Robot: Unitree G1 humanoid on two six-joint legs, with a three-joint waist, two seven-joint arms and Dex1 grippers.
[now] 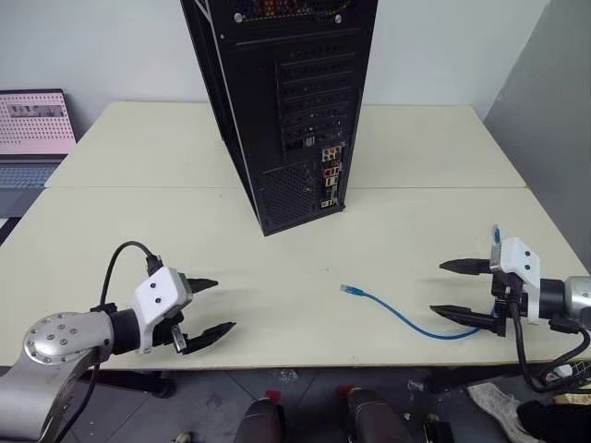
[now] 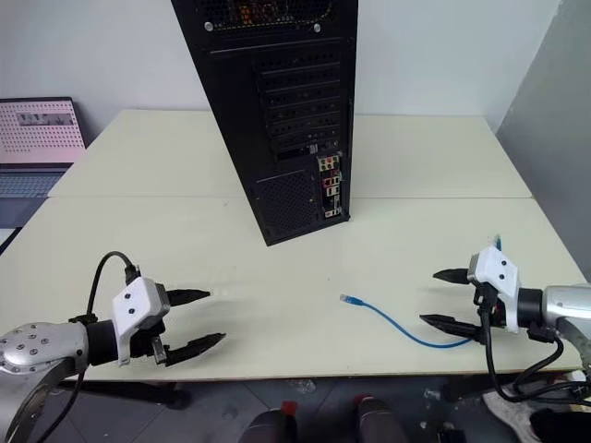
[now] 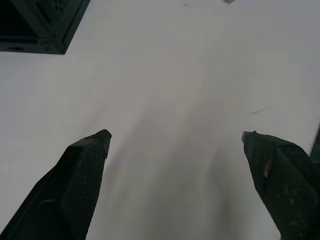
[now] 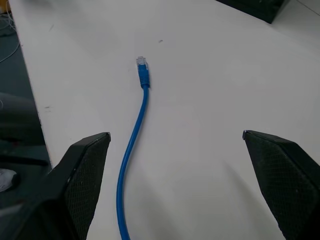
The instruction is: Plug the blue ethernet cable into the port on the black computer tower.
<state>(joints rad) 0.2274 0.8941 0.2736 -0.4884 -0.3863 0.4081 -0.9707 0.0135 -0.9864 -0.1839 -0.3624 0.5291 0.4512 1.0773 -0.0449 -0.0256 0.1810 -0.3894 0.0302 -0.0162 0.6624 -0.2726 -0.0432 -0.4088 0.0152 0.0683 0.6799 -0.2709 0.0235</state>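
1. Pale table [image 1: 138,138]: black computer tower [image 1: 286,101] stands mid-table, connector column facing me
2. Blue ethernet cable [image 1: 406,319] lies near the front edge, plug toward the tower, just beside my right gripper [image 1: 460,290]
3. Both grippers, left gripper [image 1: 210,305] included, spread empty; no writing legible

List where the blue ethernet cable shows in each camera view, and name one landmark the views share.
Left eye view: blue ethernet cable on the table, right of centre, curving toward the right gripper.
Right eye view: same spot, lower right of centre.
Left wrist view: I cannot make out the cable here.
Right wrist view: it runs up between that gripper's open fingers, clear plug farthest away.
Shared landmark: the black computer tower, a corner of it in both wrist views.
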